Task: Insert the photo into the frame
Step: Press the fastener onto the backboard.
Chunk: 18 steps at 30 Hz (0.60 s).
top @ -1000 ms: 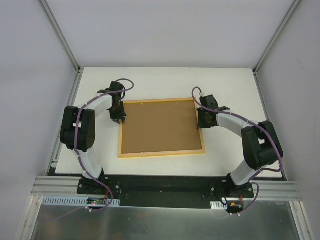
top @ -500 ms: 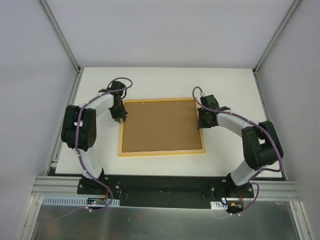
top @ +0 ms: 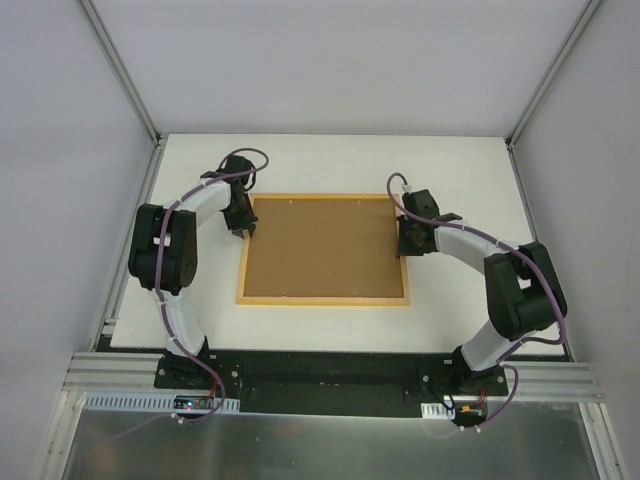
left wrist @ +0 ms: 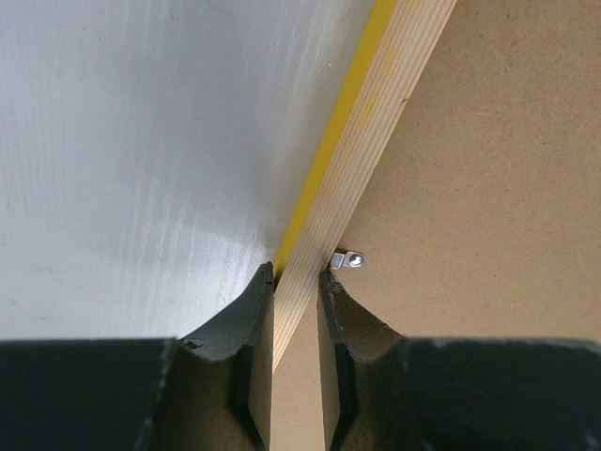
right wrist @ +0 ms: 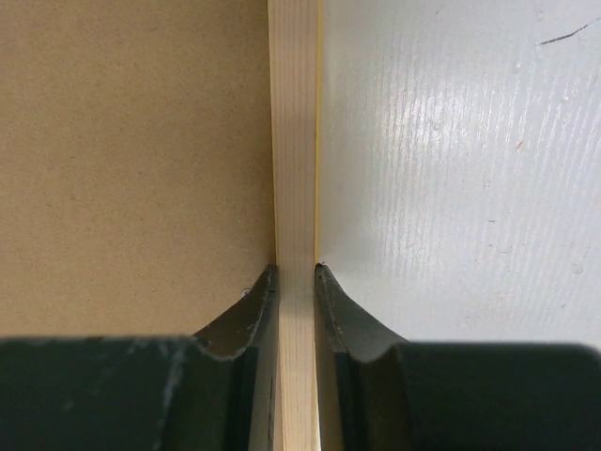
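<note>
Centre blocked by frame [top: 323, 300]; open table [top: 330, 165] strip beyond far edge.

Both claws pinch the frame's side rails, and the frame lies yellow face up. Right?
No. The frame lies yellow face down, wood back and brown backing up; the top view shows it. The left claw and right claw do pinch its side rails.

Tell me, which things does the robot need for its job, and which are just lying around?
For the job: the frame, back side up; the left gripper and right gripper, each clamped on a side rail; the brown backing panel inside it.
Just there: the white table. No photo shows.
</note>
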Motion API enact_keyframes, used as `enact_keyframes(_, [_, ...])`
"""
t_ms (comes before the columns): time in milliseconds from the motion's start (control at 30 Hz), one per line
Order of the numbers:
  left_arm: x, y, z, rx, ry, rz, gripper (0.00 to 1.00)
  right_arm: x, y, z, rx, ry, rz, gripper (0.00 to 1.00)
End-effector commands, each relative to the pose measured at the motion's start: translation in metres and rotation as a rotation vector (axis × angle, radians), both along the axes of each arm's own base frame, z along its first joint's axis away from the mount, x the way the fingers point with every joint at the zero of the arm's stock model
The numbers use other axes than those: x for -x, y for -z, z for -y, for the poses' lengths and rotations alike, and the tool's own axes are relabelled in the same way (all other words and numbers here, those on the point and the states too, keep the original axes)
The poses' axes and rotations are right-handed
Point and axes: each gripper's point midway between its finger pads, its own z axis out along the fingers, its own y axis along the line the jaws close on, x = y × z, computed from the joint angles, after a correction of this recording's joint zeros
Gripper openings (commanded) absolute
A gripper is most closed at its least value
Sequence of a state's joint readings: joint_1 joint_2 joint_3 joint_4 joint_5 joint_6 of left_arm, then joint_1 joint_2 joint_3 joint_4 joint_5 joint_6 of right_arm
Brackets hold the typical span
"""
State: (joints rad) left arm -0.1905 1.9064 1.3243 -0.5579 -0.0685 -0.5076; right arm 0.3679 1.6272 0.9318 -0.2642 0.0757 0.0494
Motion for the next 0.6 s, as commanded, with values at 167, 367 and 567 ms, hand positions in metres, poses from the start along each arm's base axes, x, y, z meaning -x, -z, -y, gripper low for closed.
enact_keyframes(167, [-0.018, -0.005, 0.005, 0.016, 0.011, 0.07, 0.0, 0.013, -0.012, 0.02, 0.081, 0.044, 0.017, 0.51])
enact_keyframes(367, [-0.019, -0.023, 0.007, 0.032, 0.042, 0.084, 0.0, 0.017, -0.048, -0.001, 0.152, -0.049, 0.15, 0.74])
enact_keyframes(567, [-0.016, -0.033, 0.018, 0.083, 0.084, 0.08, 0.0, 0.037, -0.07, -0.064, 0.13, -0.313, 0.27, 0.77])
